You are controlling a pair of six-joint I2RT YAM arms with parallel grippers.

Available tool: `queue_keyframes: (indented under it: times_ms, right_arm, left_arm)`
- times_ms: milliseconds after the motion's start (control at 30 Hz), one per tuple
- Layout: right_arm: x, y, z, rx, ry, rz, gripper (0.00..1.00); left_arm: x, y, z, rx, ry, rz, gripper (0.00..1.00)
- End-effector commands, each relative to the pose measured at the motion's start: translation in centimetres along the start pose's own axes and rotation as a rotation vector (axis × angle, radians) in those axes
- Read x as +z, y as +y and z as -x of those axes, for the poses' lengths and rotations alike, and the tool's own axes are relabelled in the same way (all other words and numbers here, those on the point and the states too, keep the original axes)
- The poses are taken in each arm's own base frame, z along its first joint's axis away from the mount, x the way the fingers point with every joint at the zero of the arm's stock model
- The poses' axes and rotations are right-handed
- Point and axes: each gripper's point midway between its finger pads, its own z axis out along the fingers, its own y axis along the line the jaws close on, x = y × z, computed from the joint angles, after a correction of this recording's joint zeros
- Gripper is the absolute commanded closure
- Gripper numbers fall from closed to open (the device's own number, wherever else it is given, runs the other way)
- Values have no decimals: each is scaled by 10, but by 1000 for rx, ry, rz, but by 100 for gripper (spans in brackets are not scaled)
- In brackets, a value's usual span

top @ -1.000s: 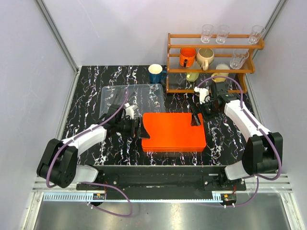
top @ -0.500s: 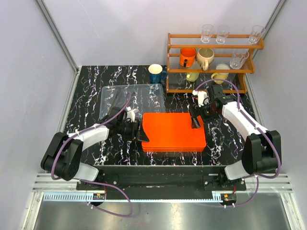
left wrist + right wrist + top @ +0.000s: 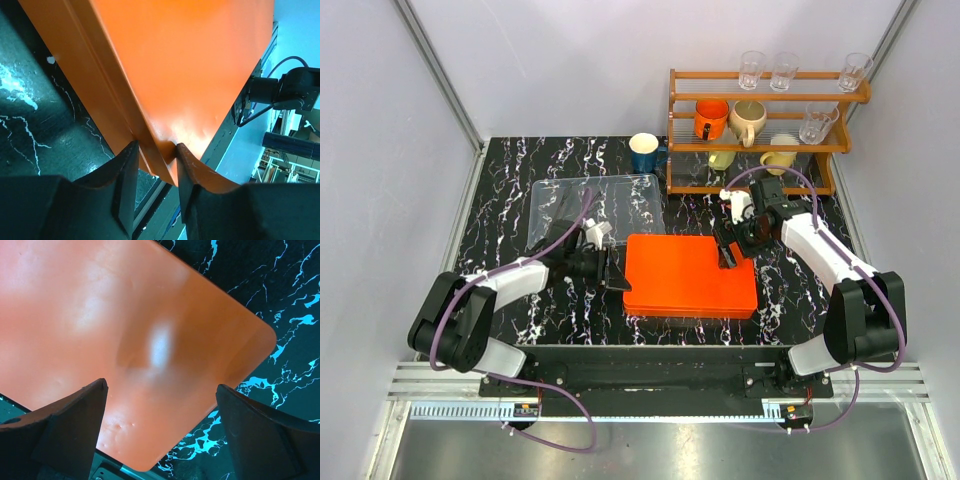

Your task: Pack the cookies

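Your left pincer (image 3: 155, 151) is squeezed shut on the rim of the flat orange box (image 3: 690, 275), one finger on each side of the rim, at the box's left edge. Your right pincer (image 3: 161, 387) is wide open and holds nothing; it is over the far right corner of the same box. The box sits in the middle of the black marble table (image 3: 510, 190). Just behind it lies a clear plastic tray (image 3: 620, 195). A blue cup (image 3: 644, 152) and a wooden rack (image 3: 760, 100) with cups and glasses stand at the back. The cookies do not show in any view, so you cannot tell where they are
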Motion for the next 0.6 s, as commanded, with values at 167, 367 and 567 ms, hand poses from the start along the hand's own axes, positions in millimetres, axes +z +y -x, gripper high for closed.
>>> queue_keyframes:
  times_ms: [167,367,567]
  right_arm:
    - [-1,-2,5,-19,-23,-33,3]
    - [-4,1,5,-38,-28,-28,2]
    - [-3,6,-2,-67,-6,-24,2]
  left_arm:
    - [14,34,-14,42,23,128,70]
    - [17,37,-15,54,42,136,66]
    - [9,29,-7,107,3,137,39]
